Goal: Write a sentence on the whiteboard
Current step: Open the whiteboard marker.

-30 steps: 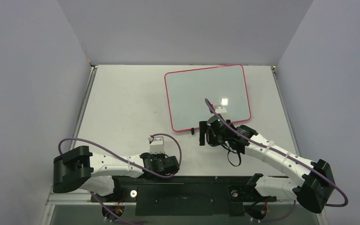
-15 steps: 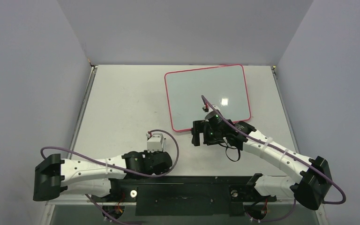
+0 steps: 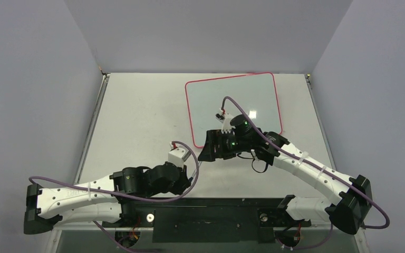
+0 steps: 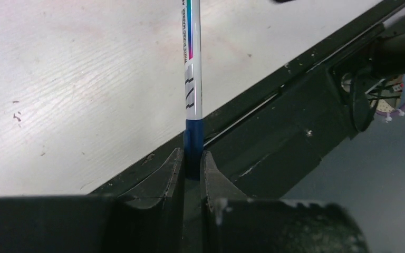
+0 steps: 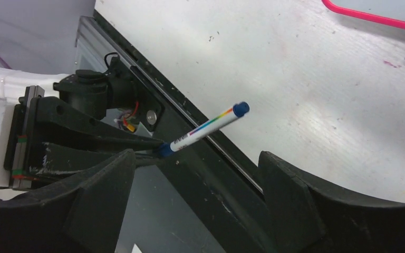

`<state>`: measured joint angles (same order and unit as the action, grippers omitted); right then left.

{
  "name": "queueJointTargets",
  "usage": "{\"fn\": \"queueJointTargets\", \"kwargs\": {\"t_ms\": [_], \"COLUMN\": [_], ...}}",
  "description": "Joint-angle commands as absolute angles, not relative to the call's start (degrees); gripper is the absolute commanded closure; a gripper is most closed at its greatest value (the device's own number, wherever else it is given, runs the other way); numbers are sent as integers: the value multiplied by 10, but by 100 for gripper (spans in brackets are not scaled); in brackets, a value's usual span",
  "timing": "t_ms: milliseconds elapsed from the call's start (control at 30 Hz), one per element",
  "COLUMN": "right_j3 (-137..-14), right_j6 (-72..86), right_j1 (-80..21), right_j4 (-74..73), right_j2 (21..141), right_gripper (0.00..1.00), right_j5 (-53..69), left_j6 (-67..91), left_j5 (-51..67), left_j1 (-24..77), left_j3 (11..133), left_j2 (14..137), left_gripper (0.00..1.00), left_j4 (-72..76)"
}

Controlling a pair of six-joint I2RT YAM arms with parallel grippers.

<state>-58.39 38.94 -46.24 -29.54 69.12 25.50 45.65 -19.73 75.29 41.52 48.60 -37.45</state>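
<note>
Left gripper point(image 4: 192, 158) pinches marker point(image 4: 193, 63) by end only; right gripper point(image 5: 196, 158) spread wide. Handover risk: marker pivots, drops onto surface point(image 4: 84, 79).

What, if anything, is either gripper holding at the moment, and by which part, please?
The left gripper pinches a marker by its dark blue end; the rest sticks out. The right gripper is open and holds nothing.

Glossy whiteboard point(image 3: 232, 95), matt scuffed white table point(image 3: 137, 116), smooth plastic marker point(image 4: 192, 68), matt black jaws
</note>
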Motion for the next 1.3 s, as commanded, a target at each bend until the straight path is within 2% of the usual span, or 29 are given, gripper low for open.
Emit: {"fn": "queueJointTargets", "kwargs": {"t_ms": [0,367,667,833,900,1100,1167,1233,1267], "right_j3": [-597,-578,-565,-565,-569,-563,-557,-552,-550], "right_j6": [421,451,474,490,493,494,493,492,493], "right_j1": [-470,-474,-474,-474,-474,-473,-471,-470,-469], "right_j4": [-248,-213,-195,-181,-179,-166,-161,-160,-159], "right_j2": [690,680,676,674,673,660,655,650,646], "right_gripper": [18,22,25,29,33,56,66,80,92], "right_j5": [298,327,345,360,366,395,407,416,421], "left_j6": [386,328,300,273,263,237,233,230,228], "left_j5": [-157,-141,-188,-176,-166,-162,-164,-164,-164], "left_j1": [755,755,755,755,755,753,753,753,753], "left_j3": [462,481,512,523,526,532,534,537,538], "left_j2": [474,481,476,484,490,495,494,494,495], "left_gripper": [100,100,100,100,100,100,100,100,100], "left_j4": [-362,-284,-273,-263,-262,-269,-270,-271,-273]}}
